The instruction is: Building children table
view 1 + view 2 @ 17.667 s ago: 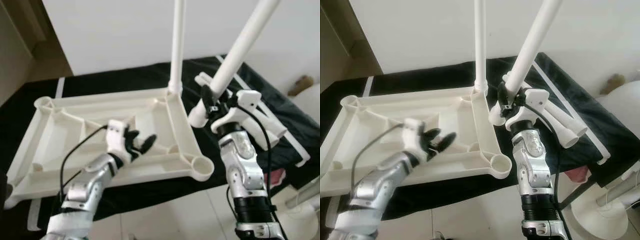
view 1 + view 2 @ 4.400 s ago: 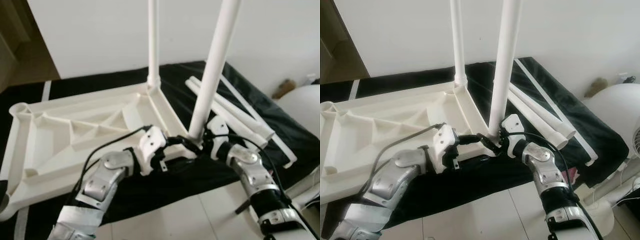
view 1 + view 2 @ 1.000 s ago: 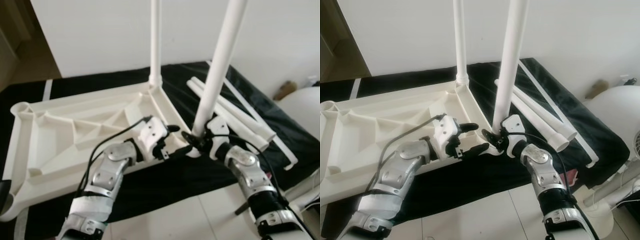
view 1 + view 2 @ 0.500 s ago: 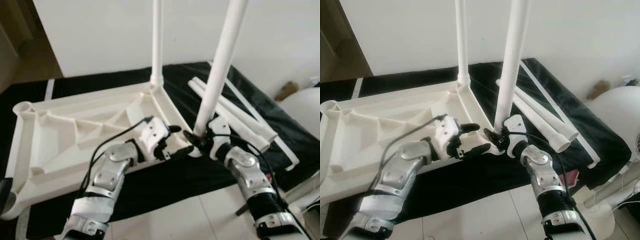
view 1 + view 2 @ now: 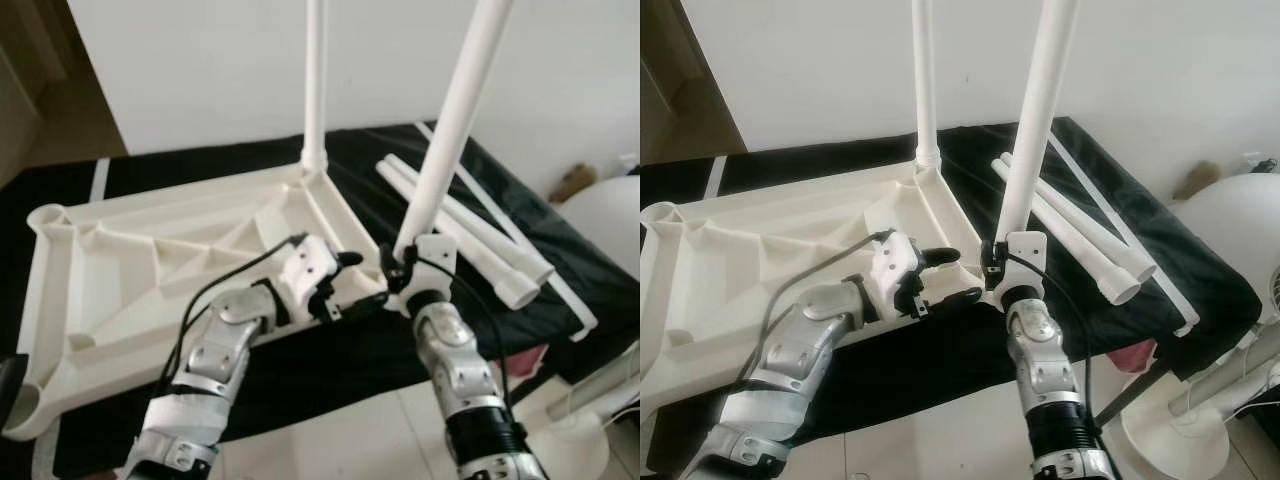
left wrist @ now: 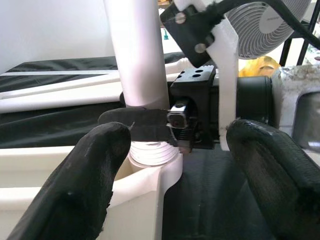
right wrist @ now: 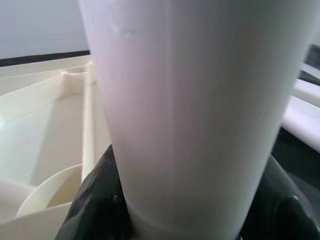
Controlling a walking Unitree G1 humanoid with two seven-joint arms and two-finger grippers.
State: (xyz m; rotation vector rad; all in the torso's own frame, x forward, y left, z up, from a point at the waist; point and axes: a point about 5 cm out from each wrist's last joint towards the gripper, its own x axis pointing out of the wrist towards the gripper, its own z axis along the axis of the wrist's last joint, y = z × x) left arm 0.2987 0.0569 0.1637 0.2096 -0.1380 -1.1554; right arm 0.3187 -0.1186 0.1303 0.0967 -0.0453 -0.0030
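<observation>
The white table top (image 5: 150,260) lies upside down on a black surface. One white leg (image 5: 315,80) stands upright in its far right corner. A second leg (image 5: 455,120) leans a little to the right, its foot at the near right corner socket (image 6: 150,155). My right gripper (image 5: 393,265) is shut around this leg just above the socket; in the right wrist view the leg (image 7: 185,100) sits between the black fingers (image 7: 95,200). My left gripper (image 5: 352,282) is open beside that corner, its fingers (image 6: 75,185) either side of the socket and touching nothing.
Two loose white legs (image 5: 470,235) and a strip of white tape (image 5: 520,245) lie on the black surface to the right. A white standing fan (image 5: 1225,215) is off the right edge. A white wall rises behind; tiled floor (image 5: 330,440) lies in front.
My right forearm has come down and now stands straight under the held leg. The leg's top leans less to the right than at first. The left gripper has moved to the near right corner and is open.
</observation>
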